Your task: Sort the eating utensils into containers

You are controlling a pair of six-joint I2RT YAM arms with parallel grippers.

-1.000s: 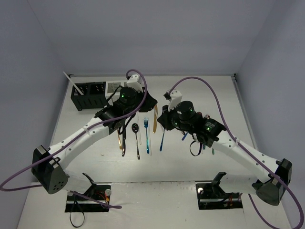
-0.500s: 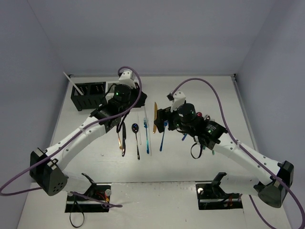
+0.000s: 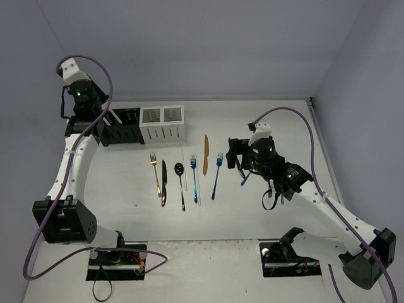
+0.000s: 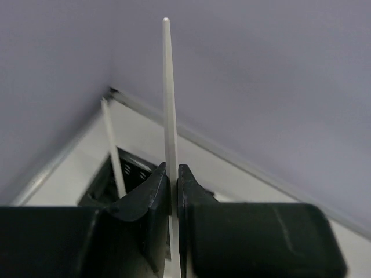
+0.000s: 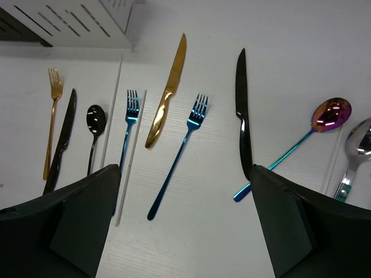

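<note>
My left gripper point(image 4: 172, 174) is shut on a thin pale chopstick point(image 4: 169, 104) and sits high over the black container point(image 3: 120, 129); a second chopstick point(image 4: 113, 147) stands in that container point(image 4: 136, 174). The white container point(image 3: 163, 123) stands beside it. My right gripper point(image 5: 185, 226) is open and holds nothing above the table point(image 3: 237, 154). Below it lie a gold fork point(image 5: 51, 121), black knife point(image 5: 62, 142), black spoon point(image 5: 94, 130), blue fork point(image 5: 128, 124), loose chopstick point(image 5: 132, 156), gold knife point(image 5: 167, 92), second blue fork point(image 5: 179, 153) and another black knife point(image 5: 242, 116).
A pink-purple spoon point(image 5: 330, 114) and a silver spoon point(image 5: 356, 145) lie to the right of the row. The white container's corner point(image 5: 87, 23) shows at the back left. Walls close the table at the back and both sides.
My left arm swung from the table's middle to the far back left, carrying the chopstick over the black container. My right gripper opened, backed off to the right, and the gold knife still lies flat.
</note>
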